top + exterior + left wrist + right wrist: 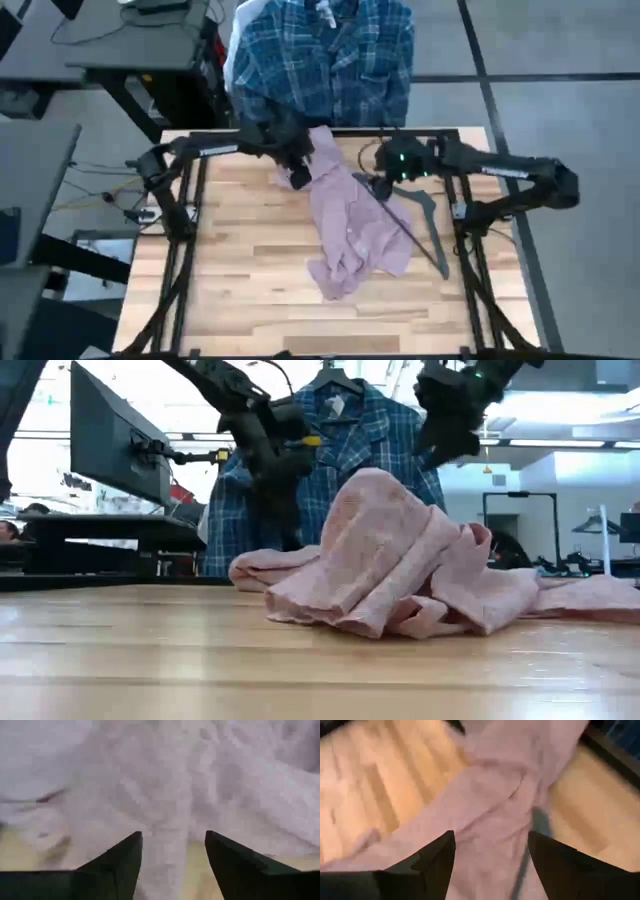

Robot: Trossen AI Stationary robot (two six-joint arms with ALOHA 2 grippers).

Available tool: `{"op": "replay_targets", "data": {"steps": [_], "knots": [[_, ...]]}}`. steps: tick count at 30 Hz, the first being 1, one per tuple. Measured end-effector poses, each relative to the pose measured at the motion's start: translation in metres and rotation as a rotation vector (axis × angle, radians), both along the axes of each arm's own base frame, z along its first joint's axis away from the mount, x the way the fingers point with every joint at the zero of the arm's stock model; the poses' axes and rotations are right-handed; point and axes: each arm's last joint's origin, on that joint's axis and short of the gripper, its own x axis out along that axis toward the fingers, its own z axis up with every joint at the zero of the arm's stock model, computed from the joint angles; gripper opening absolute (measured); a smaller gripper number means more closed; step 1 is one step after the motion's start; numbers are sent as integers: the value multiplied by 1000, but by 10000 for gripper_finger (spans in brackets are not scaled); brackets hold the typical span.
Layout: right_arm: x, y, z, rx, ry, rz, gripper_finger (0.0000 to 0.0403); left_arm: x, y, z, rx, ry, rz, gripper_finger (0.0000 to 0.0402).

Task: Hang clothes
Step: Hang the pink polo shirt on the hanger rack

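Observation:
A dusty pink shirt (348,228) lies crumpled on the wooden table, heaped up in the low view (400,560). My left gripper (298,176) hovers open over its far left part, with pink cloth under its fingers (173,837). My right gripper (379,186) hovers open over the shirt's far right part (491,837). Both stand above the heap in the low view, the left (283,485) and the right (440,445). A blue-and-white plaid shirt (325,55) hangs beyond the table's far edge, with a white one (233,50) behind it.
A thin dark hanger (418,222) lies on the table at the pink shirt's right side, partly on the cloth (538,822). Bare wood (230,270) spreads to the left and near side. A black frame (185,220) runs along the table's edges.

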Motion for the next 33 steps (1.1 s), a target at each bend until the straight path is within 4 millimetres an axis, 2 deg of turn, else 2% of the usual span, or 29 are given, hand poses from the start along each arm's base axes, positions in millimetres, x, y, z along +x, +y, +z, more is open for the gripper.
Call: {"op": "replay_targets", "data": {"steps": [5, 9, 12, 15, 18, 20, 23, 25, 29, 33], "knots": [[-3, 8, -21, 54, 33, -31, 238, 21, -10, 2, 165, -76, -10, 201], [0, 9, -27, 77, 23, -53, 238, 32, -5, -22, 135, -58, -37, 201], [0, 9, -28, 81, 24, -63, 237, 35, 4, -48, 173, 32, 47, 201], [1, 9, -28, 83, 19, -67, 235, 38, 16, -69, 125, 37, 51, 201], [1, 9, -28, 84, 20, -67, 235, 39, 17, -77, 90, 43, 42, 191], [1, 9, -28, 83, 20, -67, 235, 38, 14, -78, 99, 71, 47, 157], [1, 9, -28, 80, 23, -61, 235, 30, 12, -68, 87, 103, 50, 57], [0, 8, -28, 67, 29, -46, 235, 22, 7, -48, 81, 103, 61, 16], [0, 8, -28, 36, 45, -5, 234, -3, -16, 10, 89, 54, 56, 3], [-1, 5, -28, 10, 53, 18, 234, -43, -49, 61, 70, 66, 34, 0]]}}
